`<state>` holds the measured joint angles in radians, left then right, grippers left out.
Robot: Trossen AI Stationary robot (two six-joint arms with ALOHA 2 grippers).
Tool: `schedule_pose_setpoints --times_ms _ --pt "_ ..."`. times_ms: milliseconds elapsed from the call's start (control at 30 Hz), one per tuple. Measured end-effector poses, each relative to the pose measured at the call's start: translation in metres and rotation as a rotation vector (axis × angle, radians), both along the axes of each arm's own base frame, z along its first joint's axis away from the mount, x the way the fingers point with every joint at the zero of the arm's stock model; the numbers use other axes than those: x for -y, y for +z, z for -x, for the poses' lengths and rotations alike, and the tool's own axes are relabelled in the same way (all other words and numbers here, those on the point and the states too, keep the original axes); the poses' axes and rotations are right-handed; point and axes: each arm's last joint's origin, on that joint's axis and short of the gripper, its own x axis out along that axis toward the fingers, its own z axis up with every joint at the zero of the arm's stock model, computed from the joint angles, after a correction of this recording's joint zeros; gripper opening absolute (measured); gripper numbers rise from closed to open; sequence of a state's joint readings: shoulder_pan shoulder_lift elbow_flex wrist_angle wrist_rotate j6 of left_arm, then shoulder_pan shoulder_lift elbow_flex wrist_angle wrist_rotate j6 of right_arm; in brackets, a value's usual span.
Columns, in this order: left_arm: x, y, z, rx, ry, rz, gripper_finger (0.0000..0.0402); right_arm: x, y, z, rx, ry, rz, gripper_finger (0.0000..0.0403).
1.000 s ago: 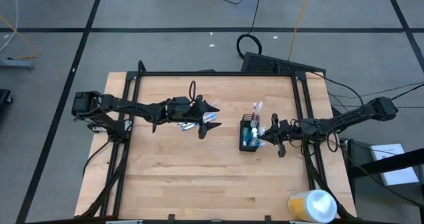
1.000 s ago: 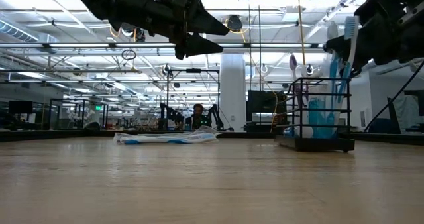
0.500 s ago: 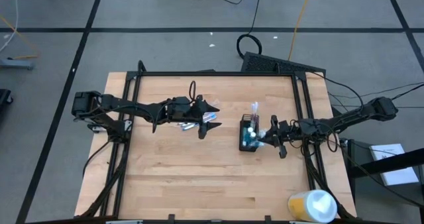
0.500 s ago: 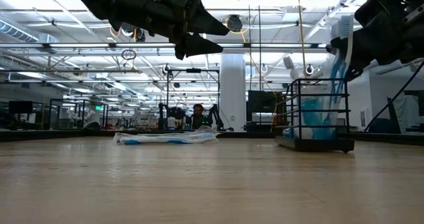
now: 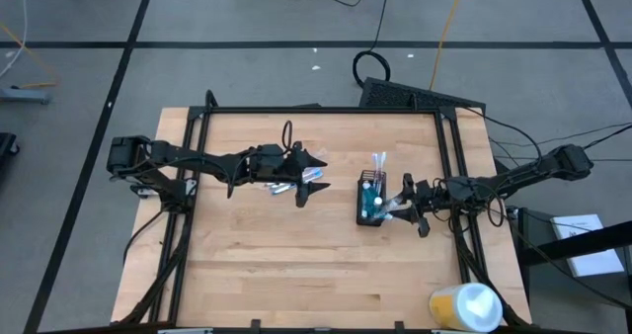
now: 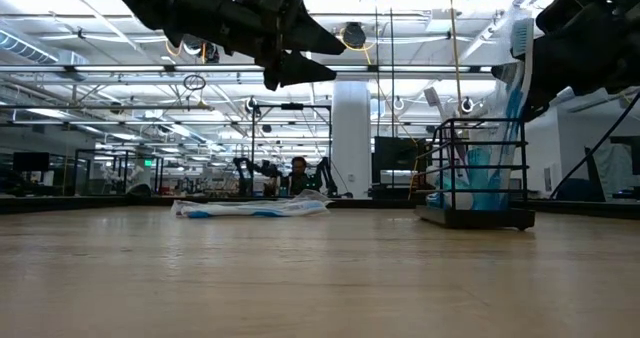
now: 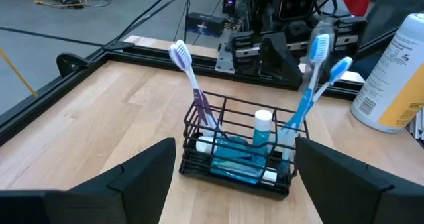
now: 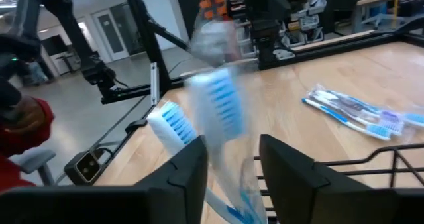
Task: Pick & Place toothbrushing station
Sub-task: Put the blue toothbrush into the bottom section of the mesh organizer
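Observation:
The black wire-mesh cup (image 5: 371, 202) stands on its base right of the table's middle, with a purple toothbrush (image 7: 196, 86), blue toothbrushes (image 7: 338, 70) and a white tube (image 7: 263, 127) in it. My right gripper (image 5: 399, 205) is at the cup's right side, opening around a wrapped blue toothbrush (image 6: 517, 70) that stands in the cup. My left gripper (image 5: 314, 174) hangs open and empty above a pile of wrapped toothbrushes (image 5: 280, 187) that lies flat on the table at far centre. My right gripper is releasing the wrapped blue toothbrush's handle (image 8: 230, 177) from between its two fingers, coming level from the table's right, across the handle. The brush stands nearly upright, head (image 8: 220, 108) up, its lower end down inside the cup (image 7: 301, 121).
A yellow-and-white container (image 5: 464, 306) stands at the table's near right corner. A black frame rail (image 5: 446, 146) runs along the table's edges. The pile also shows in the low view (image 6: 250, 207). Bare wood lies across the near half of the table (image 5: 296, 265).
My right gripper has shifted a little toward the cup and the table's near edge, tipping the wrapped toothbrush more upright. The purple toothbrush in the cup has leaned over toward the table's left.

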<state>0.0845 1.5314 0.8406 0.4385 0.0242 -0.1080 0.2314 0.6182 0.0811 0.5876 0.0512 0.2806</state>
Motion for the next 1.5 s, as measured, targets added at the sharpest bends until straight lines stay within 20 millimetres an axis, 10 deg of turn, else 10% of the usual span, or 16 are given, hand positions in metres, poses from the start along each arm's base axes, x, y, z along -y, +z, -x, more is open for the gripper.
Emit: schedule_pose_setpoints --times_ms 1500 --pt "0.0 0.0 0.0 -0.002 0.0 0.001 0.031 0.003 -0.009 0.0 -0.102 -0.086 -0.046 0.0245"
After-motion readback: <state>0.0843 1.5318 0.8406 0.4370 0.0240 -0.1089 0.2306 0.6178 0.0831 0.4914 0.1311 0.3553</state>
